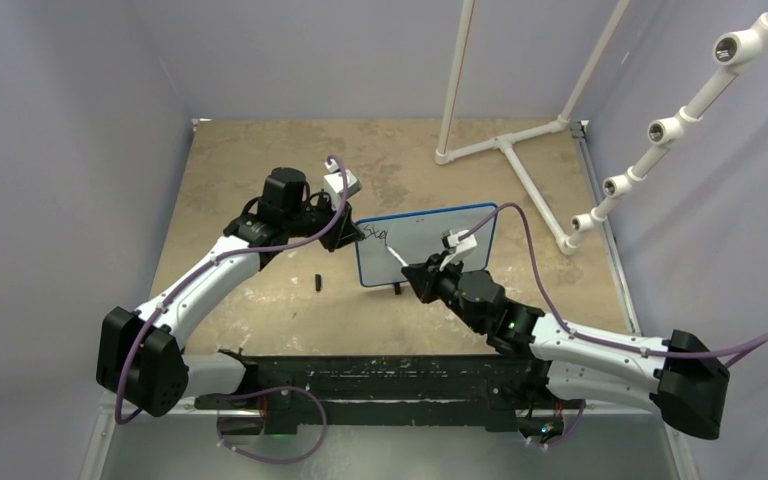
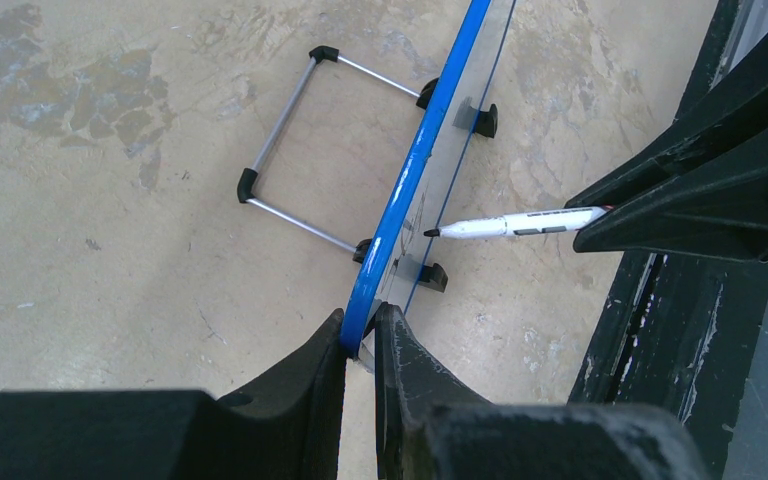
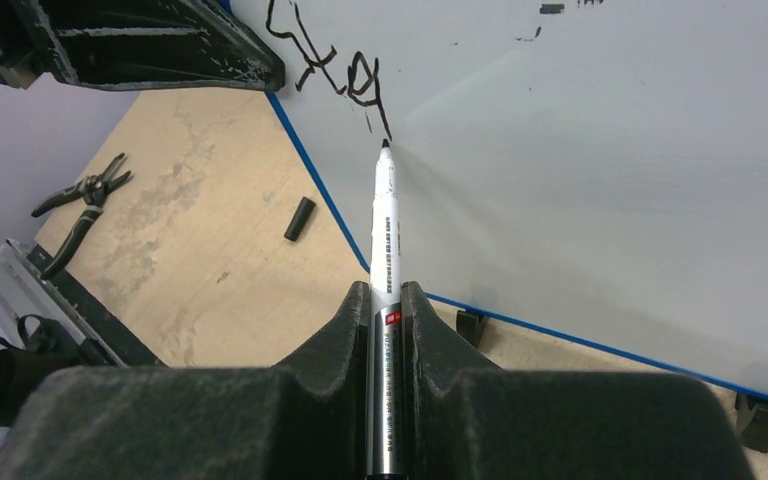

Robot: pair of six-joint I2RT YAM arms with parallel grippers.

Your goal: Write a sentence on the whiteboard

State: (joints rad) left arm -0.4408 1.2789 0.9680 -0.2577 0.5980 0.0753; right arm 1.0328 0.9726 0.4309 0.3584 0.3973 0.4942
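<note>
Barely started, I'd say: my left gripper (image 2: 360, 325) pinches the left edge of the upright whiteboard (image 1: 430, 240) mid-table, my right gripper (image 3: 388, 292) clamps the marker (image 3: 385, 200), and the sentence (image 3: 335, 65) is only a few top-left strokes.

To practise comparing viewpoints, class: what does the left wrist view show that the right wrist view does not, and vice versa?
Only the left wrist view shows the wire stand behind the whiteboard. Only the right wrist view shows the sentence on the board's face, plus a black marker cap and pliers lying on the table. Both show the whiteboard, its black feet, the marker with its tip at the board, and both grippers: the left gripper shut on the rim, the right gripper shut on the marker.
</note>
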